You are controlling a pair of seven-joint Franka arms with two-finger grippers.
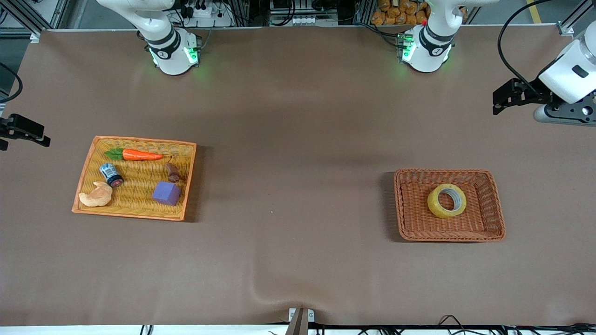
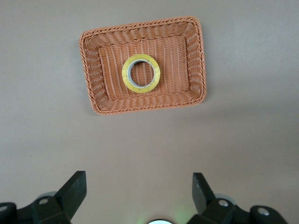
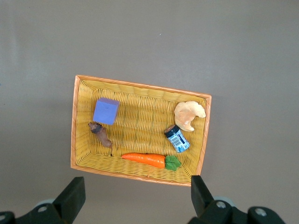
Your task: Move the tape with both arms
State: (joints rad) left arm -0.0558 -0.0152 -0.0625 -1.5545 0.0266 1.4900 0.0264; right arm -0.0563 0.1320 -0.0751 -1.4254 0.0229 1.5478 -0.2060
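Note:
The tape (image 1: 447,200), a yellowish roll with a grey-white core, lies flat in the brown wicker basket (image 1: 494,223) toward the left arm's end of the table. It also shows in the left wrist view (image 2: 141,73), in the same basket (image 2: 91,88). My left gripper (image 1: 497,102) hangs open and empty over bare table, well apart from the basket; its fingers (image 2: 74,189) stand wide apart. My right gripper (image 1: 25,131) hangs open and empty over the table's edge at the right arm's end, beside the yellow tray (image 1: 135,215); its fingers (image 3: 72,196) stand wide apart.
The yellow tray (image 3: 140,85) holds a carrot (image 1: 139,154), a blue-labelled jar (image 1: 111,174), a croissant (image 1: 96,195), a purple cube (image 1: 166,193) and a small brown object (image 1: 173,173). Brown table surface lies between the tray and the basket.

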